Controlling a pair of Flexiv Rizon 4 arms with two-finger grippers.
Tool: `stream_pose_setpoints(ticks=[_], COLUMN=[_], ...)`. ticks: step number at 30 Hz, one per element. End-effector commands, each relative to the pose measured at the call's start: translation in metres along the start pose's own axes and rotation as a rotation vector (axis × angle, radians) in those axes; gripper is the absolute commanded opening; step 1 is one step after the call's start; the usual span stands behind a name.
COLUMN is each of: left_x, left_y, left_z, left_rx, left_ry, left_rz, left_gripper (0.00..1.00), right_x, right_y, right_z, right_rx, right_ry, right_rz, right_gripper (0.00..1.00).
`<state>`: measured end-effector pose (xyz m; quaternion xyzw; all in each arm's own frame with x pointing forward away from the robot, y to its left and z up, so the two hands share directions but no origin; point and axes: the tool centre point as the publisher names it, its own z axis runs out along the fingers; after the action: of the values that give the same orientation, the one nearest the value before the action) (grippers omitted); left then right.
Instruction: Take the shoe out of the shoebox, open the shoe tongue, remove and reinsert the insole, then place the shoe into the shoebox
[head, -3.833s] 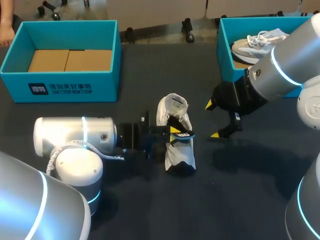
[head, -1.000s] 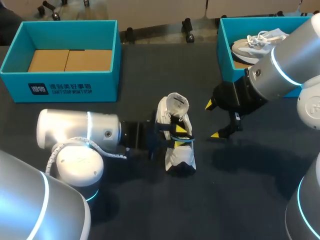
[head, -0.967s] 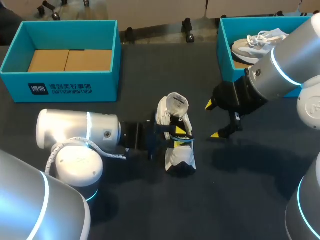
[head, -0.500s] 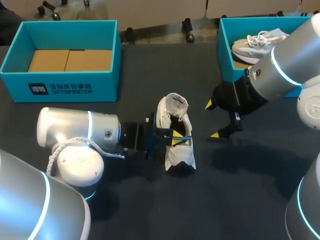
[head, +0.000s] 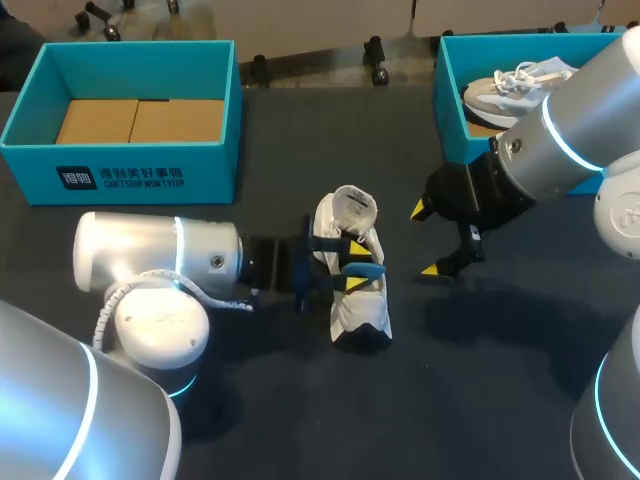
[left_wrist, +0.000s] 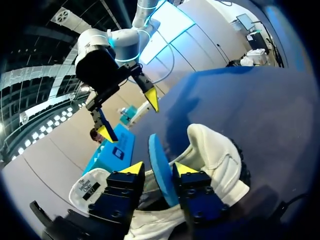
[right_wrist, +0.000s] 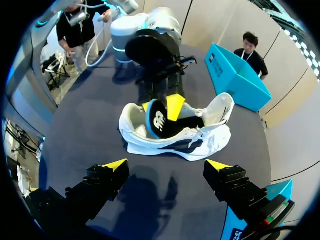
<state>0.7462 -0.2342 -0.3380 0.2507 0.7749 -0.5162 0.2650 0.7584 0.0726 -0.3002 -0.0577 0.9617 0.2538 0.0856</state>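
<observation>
In the head view, the left fingers (head: 357, 247) are at a blue foam insole (head: 367, 269) partly up out of the white and black sneaker (head: 358, 312), as in the earlier frames. The sneaker lies on the dark worktop (head: 500, 380). The right fingers (head: 418, 210) hang spread and empty. The teal cardboard shoebox (head: 130, 170) bears white print.

In the left wrist view, the left fingers pinch the insole's edge.

In the right wrist view, a white logo marks the insole.

I judge unboxing and tongue-opening done, with removal under way; reinsertion and boxing remain.
</observation>
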Motion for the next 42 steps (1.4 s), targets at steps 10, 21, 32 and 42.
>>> stream_pose_setpoints(ticks=[10,21,32,42], left_x=[0.017,0.013,-0.003,-0.014], left_y=[0.007,0.015,-0.002,-0.007], left_z=[0.004,0.002,-0.019,-0.03], left_rx=[-0.011,-0.049,-0.005,0.018], left_ry=[0.068,0.063,0.04,0.021], left_rz=[0.009,0.015,0.012,0.01], left_gripper=[0.0,0.0,1.0,0.78], right_x=[0.001,0.001,0.001,0.001], right_y=[0.0,0.0,0.0,0.0], right_z=[0.0,0.0,0.0,0.0], right_rx=[-0.001,-0.001,-0.001,-0.001], right_ry=[-0.001,-0.001,-0.001,-0.001], right_rz=[0.0,0.0,0.0,0.0], right_gripper=[1.0,1.0,1.0,1.0])
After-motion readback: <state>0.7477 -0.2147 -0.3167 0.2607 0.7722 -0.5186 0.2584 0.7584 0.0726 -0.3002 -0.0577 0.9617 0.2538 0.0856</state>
